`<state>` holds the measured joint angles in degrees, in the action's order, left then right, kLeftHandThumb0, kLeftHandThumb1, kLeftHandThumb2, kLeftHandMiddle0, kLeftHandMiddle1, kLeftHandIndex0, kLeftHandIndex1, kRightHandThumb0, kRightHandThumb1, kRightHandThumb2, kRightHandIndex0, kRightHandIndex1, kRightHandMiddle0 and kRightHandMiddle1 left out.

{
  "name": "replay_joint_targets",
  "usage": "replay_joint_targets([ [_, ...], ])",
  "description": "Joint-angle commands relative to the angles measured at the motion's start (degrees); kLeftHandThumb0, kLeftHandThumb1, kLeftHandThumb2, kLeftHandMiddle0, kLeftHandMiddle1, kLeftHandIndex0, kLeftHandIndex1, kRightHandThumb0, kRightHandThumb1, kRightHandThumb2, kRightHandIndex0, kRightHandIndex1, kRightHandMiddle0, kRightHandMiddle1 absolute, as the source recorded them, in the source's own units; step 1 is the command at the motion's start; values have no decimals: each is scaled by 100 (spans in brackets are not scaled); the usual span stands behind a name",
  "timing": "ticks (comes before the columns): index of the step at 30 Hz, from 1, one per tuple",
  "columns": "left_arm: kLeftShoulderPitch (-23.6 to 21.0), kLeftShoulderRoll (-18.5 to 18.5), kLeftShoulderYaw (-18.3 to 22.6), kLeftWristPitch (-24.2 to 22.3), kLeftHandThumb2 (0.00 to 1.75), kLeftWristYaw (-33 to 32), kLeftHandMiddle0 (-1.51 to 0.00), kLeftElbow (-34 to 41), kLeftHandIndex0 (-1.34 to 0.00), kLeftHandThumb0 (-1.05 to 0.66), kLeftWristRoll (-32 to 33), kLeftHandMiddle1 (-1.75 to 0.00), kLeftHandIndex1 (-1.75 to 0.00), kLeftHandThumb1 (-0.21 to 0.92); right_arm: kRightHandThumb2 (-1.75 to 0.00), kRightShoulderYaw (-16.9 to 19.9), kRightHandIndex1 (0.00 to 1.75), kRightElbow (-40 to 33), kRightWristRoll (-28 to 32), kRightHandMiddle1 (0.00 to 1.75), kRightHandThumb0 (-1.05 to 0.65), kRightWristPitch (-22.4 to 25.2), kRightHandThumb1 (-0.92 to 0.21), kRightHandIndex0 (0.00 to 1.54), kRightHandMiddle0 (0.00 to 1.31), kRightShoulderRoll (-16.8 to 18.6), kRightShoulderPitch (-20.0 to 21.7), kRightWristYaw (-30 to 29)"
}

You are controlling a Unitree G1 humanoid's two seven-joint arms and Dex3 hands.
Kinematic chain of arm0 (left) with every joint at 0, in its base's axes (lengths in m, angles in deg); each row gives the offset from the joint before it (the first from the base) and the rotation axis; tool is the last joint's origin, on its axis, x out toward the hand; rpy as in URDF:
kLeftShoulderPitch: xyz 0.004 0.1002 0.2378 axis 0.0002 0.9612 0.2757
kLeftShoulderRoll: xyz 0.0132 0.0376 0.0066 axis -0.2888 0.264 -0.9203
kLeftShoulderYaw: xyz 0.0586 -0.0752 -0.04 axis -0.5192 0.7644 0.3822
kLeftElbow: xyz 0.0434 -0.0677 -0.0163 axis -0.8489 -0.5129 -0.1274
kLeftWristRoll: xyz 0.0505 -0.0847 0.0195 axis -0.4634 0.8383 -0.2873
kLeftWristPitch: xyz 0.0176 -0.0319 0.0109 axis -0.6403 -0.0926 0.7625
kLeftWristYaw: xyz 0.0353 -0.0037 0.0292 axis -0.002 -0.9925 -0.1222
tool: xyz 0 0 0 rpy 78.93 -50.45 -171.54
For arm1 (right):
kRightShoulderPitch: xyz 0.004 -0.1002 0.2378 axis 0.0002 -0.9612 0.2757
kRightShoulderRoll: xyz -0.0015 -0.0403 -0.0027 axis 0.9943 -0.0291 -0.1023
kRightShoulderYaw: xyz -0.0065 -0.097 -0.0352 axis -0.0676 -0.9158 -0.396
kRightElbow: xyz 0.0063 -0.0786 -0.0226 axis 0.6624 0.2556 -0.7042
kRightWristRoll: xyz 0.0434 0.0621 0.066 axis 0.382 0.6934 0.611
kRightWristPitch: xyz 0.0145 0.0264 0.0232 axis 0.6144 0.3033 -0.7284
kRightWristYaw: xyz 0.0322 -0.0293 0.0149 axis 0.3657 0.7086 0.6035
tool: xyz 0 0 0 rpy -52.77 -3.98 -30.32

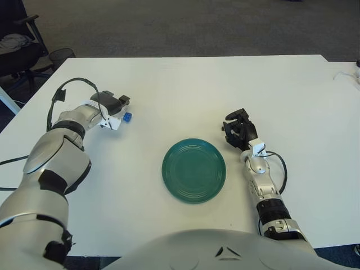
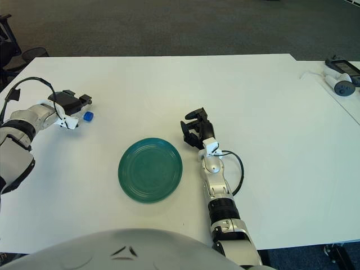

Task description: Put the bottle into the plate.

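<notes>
L hand [image 1: 112, 105] still open at bottle [image 1: 124, 116], cap toward plate [image 1: 194, 170], carry not begun; R hand [image 1: 239, 129] empty, fingers curled, beside plate's right.

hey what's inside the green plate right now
Nothing: the plate's whole inner surface shows bare. The bottle is off to its left, its blue cap poking from the left robot hand; the body is covered by the fingers.
</notes>
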<state>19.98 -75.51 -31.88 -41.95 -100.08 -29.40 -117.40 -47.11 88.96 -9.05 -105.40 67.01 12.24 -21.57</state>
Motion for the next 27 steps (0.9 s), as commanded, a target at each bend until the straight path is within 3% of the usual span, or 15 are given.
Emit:
replay_joint_targets([
  [1,179,-50,38,-94,61,66,-26,-44,0,-69,36,-94,-101,55,-75,3,150,350,88,175,-1,323,-71,42,22,-44,-402,129],
  [6,216,-67,62,-143,65,82,-27,-43,0,-66,62,-100,-112,54,-80,21,153,294,90,175,0,350,-69,42,21,-44,-430,156],
  [20,414,-129,325,-311,73,119,-30,-52,0,-57,263,-93,-120,53,-81,13,154,-29,66,175,0,549,-68,43,21,-47,-588,261],
  [22,491,-128,416,-327,75,61,-31,-54,0,-54,349,-91,-126,53,-79,18,153,-97,64,175,0,614,-69,43,20,-45,-624,261],
  [25,576,-132,526,-323,80,-43,-33,-52,0,-51,450,-91,-148,52,-78,14,152,-148,60,175,0,646,-70,43,20,-37,-654,265],
  [27,635,-131,598,-313,77,-176,-35,-49,-21,-43,508,-92,-160,64,-77,-1,151,-139,55,175,0,603,-70,43,20,-34,-670,280],
])
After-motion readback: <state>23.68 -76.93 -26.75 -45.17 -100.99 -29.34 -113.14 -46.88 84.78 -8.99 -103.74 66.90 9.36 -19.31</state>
